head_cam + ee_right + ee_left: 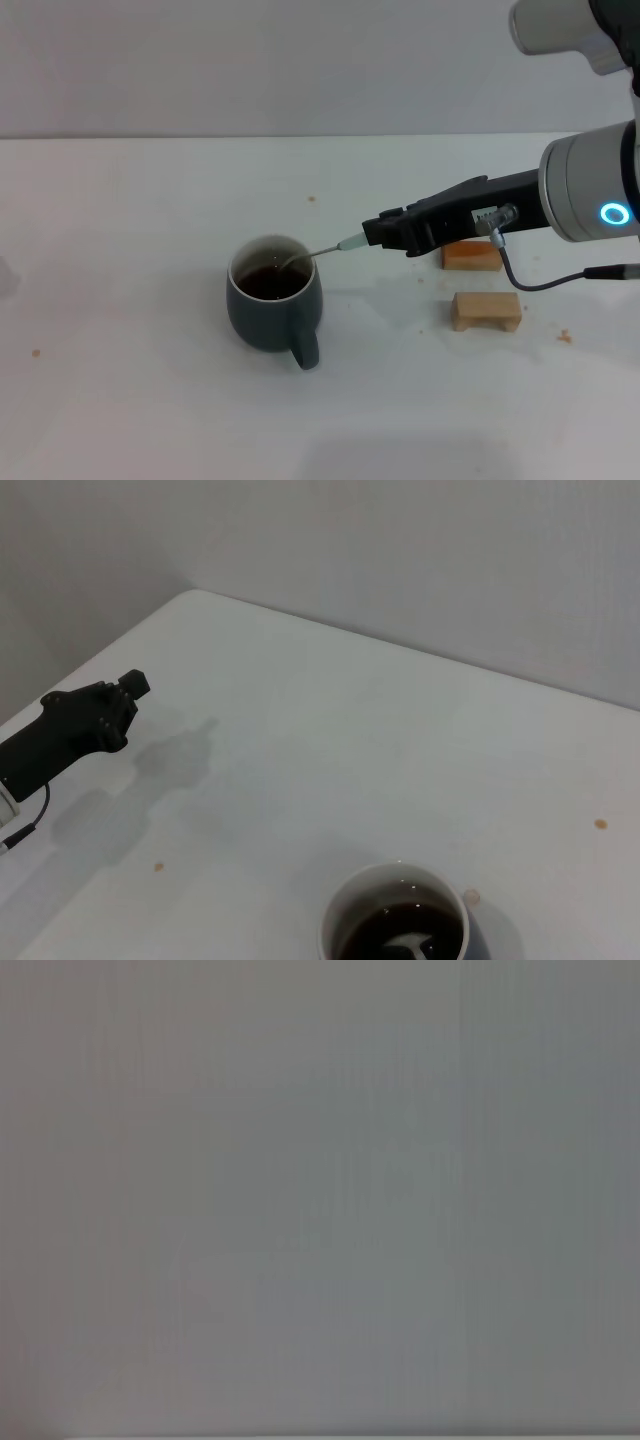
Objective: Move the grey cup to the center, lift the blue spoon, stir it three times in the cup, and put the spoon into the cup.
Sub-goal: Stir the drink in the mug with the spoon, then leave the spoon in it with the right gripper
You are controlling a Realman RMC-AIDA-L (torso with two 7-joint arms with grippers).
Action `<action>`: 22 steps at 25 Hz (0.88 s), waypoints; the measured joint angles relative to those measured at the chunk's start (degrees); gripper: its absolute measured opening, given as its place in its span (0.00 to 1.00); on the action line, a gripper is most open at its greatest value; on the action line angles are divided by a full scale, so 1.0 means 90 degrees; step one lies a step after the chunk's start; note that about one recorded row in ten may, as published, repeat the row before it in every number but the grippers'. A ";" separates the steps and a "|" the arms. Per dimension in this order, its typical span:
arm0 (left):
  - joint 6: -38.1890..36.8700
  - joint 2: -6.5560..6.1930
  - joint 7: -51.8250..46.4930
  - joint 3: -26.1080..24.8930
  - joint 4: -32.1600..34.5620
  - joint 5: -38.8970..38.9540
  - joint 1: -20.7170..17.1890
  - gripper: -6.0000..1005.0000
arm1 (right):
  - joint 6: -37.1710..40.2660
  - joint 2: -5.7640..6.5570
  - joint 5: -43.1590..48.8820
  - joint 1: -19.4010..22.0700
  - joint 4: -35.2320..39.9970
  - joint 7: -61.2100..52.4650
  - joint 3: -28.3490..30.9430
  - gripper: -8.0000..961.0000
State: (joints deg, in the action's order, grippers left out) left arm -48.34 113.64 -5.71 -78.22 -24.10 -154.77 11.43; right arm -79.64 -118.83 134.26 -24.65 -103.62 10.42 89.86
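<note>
One round dark grey cup [274, 307] with brown drink sits mid-table in the head view; from 3 o'clock the right gripper [385, 233] pinches the slim blue-handled metal spoon [322, 251], its bowl in the drink. The left wrist view shows only plain grey. In the right wrist view the spoon bowl [410, 946] lies in the cup [395, 917], and the left gripper [125, 694] hangs far off; I cannot tell how its jaws stand.

Glazed ceramic, dark blue-grey and softly glossy outside, on the grey cup [273, 306]; white and smooth on the inner wall, with shiny dark brown liquid. Bright grey metal for the bowl and neck of the blue spoon [322, 251], pale matt plastic on the handle, pinched in the matt black plastic of the right gripper [374, 232]. Bare, unpainted wood on two small wooden blocks [485, 310] just behind that gripper. Smooth matt white on the table [120, 250], speckled with a few brown crumbs.
</note>
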 joint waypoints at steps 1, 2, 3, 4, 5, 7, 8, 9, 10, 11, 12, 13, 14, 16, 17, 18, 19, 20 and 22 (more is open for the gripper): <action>0.0000 0.0000 0.0000 0.0000 -0.0003 0.0000 0.0000 0.00 | 0.0001 0.0000 -0.0009 0.0000 0.0015 0.0002 -0.0008 0.17; 0.0000 0.0000 0.0000 0.0000 -0.0003 0.0000 0.0000 0.00 | 0.0006 0.0000 -0.0014 -0.0011 0.0050 0.0003 -0.0029 0.17; 0.0000 0.0000 0.0000 0.0000 -0.0003 0.0000 0.0000 0.00 | 0.0006 0.0000 -0.0014 -0.0011 0.0050 0.0003 -0.0029 0.17; 0.0000 0.0007 0.0000 0.0000 -0.0001 0.0000 0.0000 0.00 | 0.0033 0.0000 -0.0015 -0.0023 0.0084 0.0004 -0.0043 0.17; 0.0000 0.0007 0.0000 0.0000 -0.0001 0.0000 0.0000 0.00 | 0.0033 0.0000 -0.0015 -0.0023 0.0084 0.0004 -0.0043 0.17; 0.0000 0.0015 0.0000 0.0000 0.0001 0.0000 -0.0002 0.00 | 0.0113 0.0000 -0.0016 -0.0042 0.0105 0.0005 -0.0057 0.17; 0.0000 0.0015 0.0000 0.0000 0.0001 0.0000 -0.0002 0.00 | 0.0113 0.0000 -0.0016 -0.0042 0.0105 0.0005 -0.0057 0.17; 0.0000 0.0016 0.0000 0.0000 -0.0003 0.0000 -0.0004 0.00 | 0.0131 0.0000 -0.0016 -0.0049 0.0107 0.0004 -0.0058 0.17; 0.0000 0.0016 0.0000 0.0000 -0.0007 0.0000 -0.0006 0.00 | 0.0148 0.0000 -0.0016 -0.0062 0.0111 0.0004 -0.0058 0.17; 0.0000 0.0016 0.0000 0.0000 -0.0007 0.0000 -0.0006 0.00 | 0.0158 0.0000 -0.0015 -0.0093 0.0129 0.0004 -0.0059 0.17; 0.0000 0.0018 0.0000 0.0000 -0.0017 0.0000 -0.0018 0.00 | 0.0147 0.0002 -0.0001 -0.0184 0.0189 -0.0001 -0.0052 0.17; 0.0000 0.0018 0.0000 0.0000 -0.0017 0.0000 -0.0018 0.00 | 0.0147 0.0002 -0.0001 -0.0184 0.0189 -0.0001 -0.0052 0.17; 0.0000 0.0018 0.0000 0.0000 -0.0017 0.0000 -0.0018 0.00 | 0.0116 0.0008 0.0014 -0.0263 0.0251 -0.0021 -0.0034 0.17; 0.0000 0.0020 0.0000 0.0000 -0.0018 0.0000 -0.0025 0.00 | 0.0066 0.0015 0.0023 -0.0394 0.0367 -0.0036 -0.0005 0.17; 0.0000 0.0020 0.0000 0.0000 -0.0018 0.0000 -0.0028 0.00 | 0.0024 0.0019 0.0030 -0.0510 0.0462 -0.0040 0.0010 0.17; 0.0000 0.0020 0.0000 0.0000 -0.0018 0.0000 -0.0028 0.00 | 0.0024 0.0019 0.0030 -0.0510 0.0462 -0.0040 0.0010 0.17; 0.0000 0.0020 0.0000 0.0000 -0.0018 0.0000 -0.0028 0.00 | -0.0003 0.0019 0.0034 -0.0566 0.0513 -0.0041 0.0020 0.17; 0.0000 0.0022 0.0000 0.0000 -0.0018 0.0000 -0.0029 0.00 | -0.0035 0.0023 0.0044 -0.0644 0.0571 -0.0043 0.0047 0.17; -0.0017 0.0029 0.0000 0.0000 -0.0018 0.0000 -0.0037 0.00 | -0.0066 0.0029 0.0055 -0.0715 0.0632 -0.0044 0.0087 0.17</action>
State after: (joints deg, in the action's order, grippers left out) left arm -48.49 113.90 -5.71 -78.22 -24.26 -154.77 11.10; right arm -80.24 -118.57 134.75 -31.09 -97.93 10.02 90.64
